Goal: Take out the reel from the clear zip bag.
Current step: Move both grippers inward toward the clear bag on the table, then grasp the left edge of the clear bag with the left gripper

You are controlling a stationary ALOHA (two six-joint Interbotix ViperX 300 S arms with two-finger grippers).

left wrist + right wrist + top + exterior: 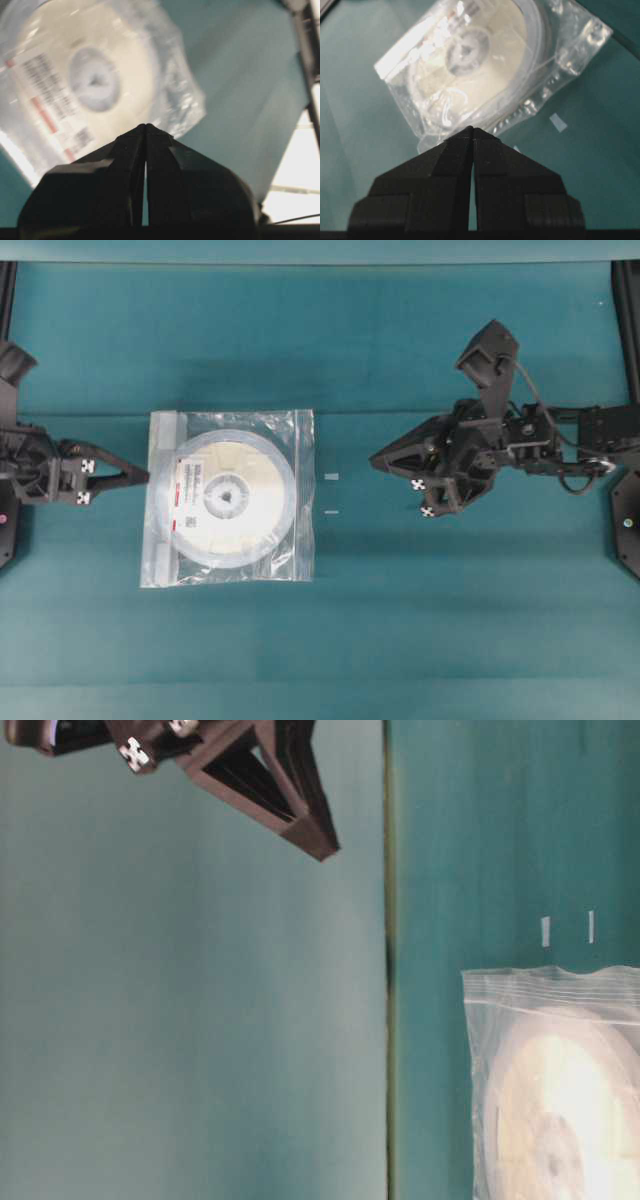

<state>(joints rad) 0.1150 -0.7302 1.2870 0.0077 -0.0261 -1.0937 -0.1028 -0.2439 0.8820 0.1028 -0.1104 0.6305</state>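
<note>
Black plastic on your far left: the left gripper (140, 476) sits with its jaws clenched together on nothing, its tip just beside the left edge of the clear zip bag (300, 440), and I cannot tell from above whether it touches the film. You have not started the real work yet, as I judge it: the bag lies flat on the teal cloth (400, 640), apparently sealed, and the reel (232, 497) is wholly inside it, so opening the bag, getting a hold and drawing the reel out all remain. The bag is thin, crinkly, glossy film, roughly square, with a paler band down its left edge and the zip strip down its right; expect it to slip and wrinkle under the fingers. The reel is a flat, stiff disc with translucent flanges, a cream centre, a grey hub and a white label with a red stripe left of the hub. Just right of the bag lie two small pale scraps (332, 477); what they are I cannot tell. Further right, well apart from the bag, your right gripper (376, 461) is also closed and empty, pointing towards the bag.
</note>
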